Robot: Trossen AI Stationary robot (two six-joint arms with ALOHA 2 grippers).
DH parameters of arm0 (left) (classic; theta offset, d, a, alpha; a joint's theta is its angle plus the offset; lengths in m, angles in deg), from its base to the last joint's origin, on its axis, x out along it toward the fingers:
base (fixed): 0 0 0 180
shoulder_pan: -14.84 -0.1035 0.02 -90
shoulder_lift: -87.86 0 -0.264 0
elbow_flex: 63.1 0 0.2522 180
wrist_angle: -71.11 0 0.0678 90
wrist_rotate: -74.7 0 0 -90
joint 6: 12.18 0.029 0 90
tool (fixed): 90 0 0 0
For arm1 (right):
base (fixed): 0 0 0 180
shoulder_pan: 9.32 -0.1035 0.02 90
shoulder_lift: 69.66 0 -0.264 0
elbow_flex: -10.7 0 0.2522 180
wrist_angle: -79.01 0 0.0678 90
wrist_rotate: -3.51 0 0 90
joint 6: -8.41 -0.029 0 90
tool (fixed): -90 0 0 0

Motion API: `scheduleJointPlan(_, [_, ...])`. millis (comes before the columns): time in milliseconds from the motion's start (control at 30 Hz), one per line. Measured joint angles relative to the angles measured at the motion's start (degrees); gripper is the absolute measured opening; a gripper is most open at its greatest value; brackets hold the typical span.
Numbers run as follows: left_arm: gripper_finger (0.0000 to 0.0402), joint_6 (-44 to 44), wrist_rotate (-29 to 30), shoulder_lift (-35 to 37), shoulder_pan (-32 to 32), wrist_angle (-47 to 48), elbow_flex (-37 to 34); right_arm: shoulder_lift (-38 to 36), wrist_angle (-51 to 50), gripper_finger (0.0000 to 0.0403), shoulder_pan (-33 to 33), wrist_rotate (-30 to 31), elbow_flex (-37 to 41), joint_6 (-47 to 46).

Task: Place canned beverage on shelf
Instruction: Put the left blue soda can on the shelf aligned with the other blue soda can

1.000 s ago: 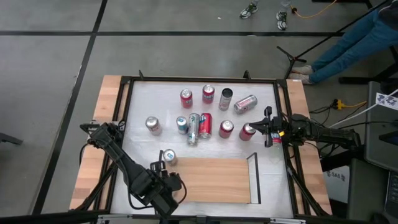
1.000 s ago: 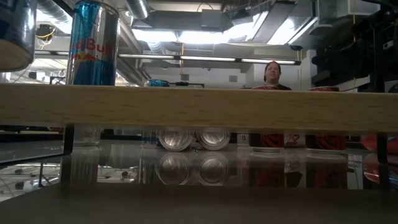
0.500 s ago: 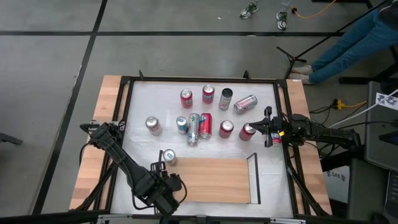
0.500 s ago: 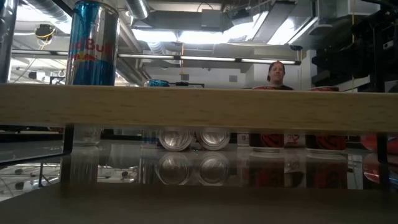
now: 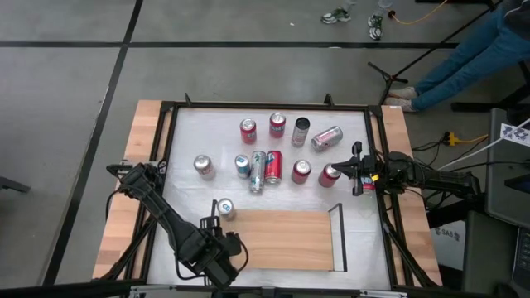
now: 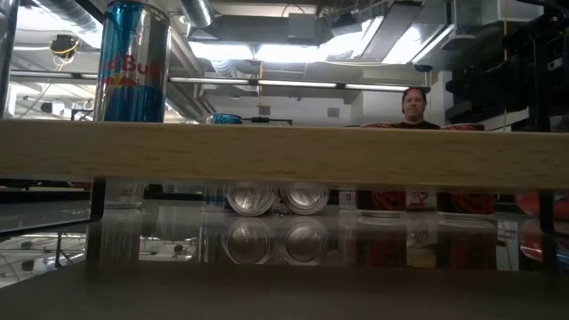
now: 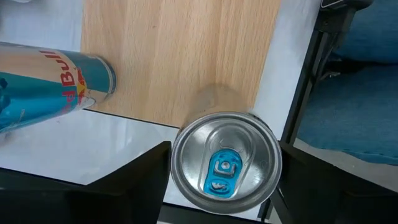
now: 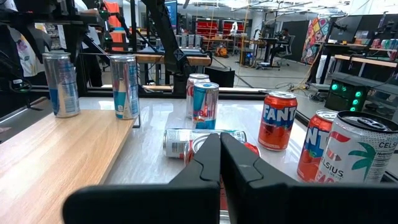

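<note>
The shelf (image 5: 281, 240) is a light-wood panel near the table's front edge. A blue Red Bull can (image 5: 224, 209) stands upright at its far left corner. A second can (image 7: 225, 163), with a silver top and a blue tab, is upright at the shelf's near left corner. Its own top hides its base. My left gripper (image 7: 225, 186) points down over this can, open, with one dark finger close on either side. In the low view the can shows only as a strip (image 6: 7, 53). My right gripper (image 8: 220, 155) is shut and level at the table's right edge (image 5: 356, 170), touching nothing. My left gripper comes at the silver-topped can from above, its fingers (image 7: 143, 177) standing beside the can's wall below the rim (image 7: 177, 149). The can's wide top hides that place. I cannot tell whether the fingers touch it.
Several cans (image 5: 274, 165) stand on the white tabletop beyond the shelf, and three (image 5: 257, 171) (image 5: 325, 136) lie on their sides. A red can (image 5: 330, 175) stands just ahead of my right gripper. A black rail (image 5: 337, 236) borders the shelf's right end. A person (image 6: 413, 105) stands in the room behind.
My left gripper has sunk a little with the silver-topped can. In the low view the can hung above the shelf's left end. Now only a narrow strip of it shows, reaching down to the shelf top. The person behind has walked to the right.
</note>
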Motion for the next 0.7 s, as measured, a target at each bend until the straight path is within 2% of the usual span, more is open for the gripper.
scheduleJointPlan(700, [0.0266, -0.39, 0.33, 0.0, -0.04, -0.82, -0.02, 0.0, 0.0, 0.0001, -0.02, -0.02, 0.0, 0.0])
